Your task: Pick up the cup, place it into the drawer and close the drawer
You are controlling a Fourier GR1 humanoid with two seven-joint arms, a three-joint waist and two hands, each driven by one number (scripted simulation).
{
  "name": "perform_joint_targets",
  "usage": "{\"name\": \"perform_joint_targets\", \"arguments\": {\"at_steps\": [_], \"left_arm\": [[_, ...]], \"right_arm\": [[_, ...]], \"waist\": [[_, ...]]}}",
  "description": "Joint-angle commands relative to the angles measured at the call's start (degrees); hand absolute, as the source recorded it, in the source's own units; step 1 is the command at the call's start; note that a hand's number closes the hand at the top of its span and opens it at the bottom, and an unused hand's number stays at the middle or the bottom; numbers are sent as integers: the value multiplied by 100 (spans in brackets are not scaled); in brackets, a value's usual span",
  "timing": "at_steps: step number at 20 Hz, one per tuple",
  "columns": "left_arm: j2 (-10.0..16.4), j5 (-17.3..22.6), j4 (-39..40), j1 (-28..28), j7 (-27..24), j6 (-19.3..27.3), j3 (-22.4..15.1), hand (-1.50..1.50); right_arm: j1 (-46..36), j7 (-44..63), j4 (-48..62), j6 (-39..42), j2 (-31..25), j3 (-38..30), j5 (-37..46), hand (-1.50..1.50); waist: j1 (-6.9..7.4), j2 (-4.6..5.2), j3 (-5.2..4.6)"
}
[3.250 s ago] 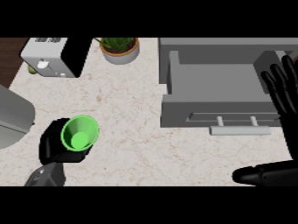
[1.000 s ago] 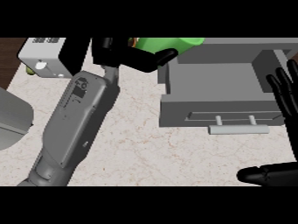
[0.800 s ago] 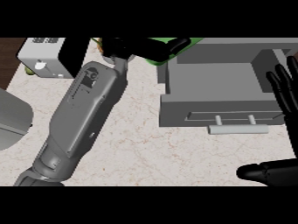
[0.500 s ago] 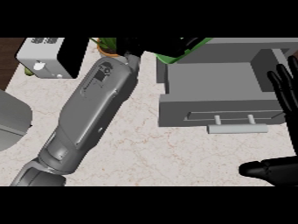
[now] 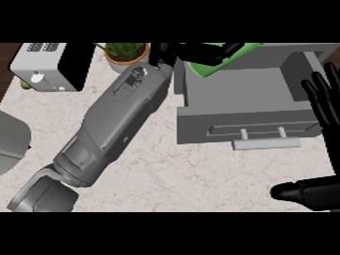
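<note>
Green cup [image 5: 211,67] in left hand [image 5: 194,51] over drawer [image 5: 239,94] corner, potted plant [image 5: 124,53] beside

Green cup [image 5: 206,68], grey drawer [image 5: 246,124], beige marbled counter [image 5: 202,174].

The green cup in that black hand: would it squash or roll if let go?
Probably stiff: the green cup shows no dent where the left hand curls round it. Likely light, since one hand carries it. Being round, it may roll if laid sideways in the drawer.
</note>
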Motion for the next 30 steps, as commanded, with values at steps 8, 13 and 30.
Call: {"name": "perform_joint_targets", "arguments": {"at_steps": [8, 13, 30], "left_arm": [[0, 738, 858, -372, -243, 312, -1113, 150], [0, 686, 1119, -596, 87, 580, -1718, 150], [0, 1909, 451, -459, -856, 355, -1652, -150]], "right_arm": [[298, -182, -104, 257, -38, 76, -86, -150], [-258, 191, -22, 5, 48, 189, -61, -150], [-133, 65, 121, 387, 17, 38, -757, -150]], "waist": [[-202, 29, 5], [-306, 57, 6], [-154, 29, 0]]}}
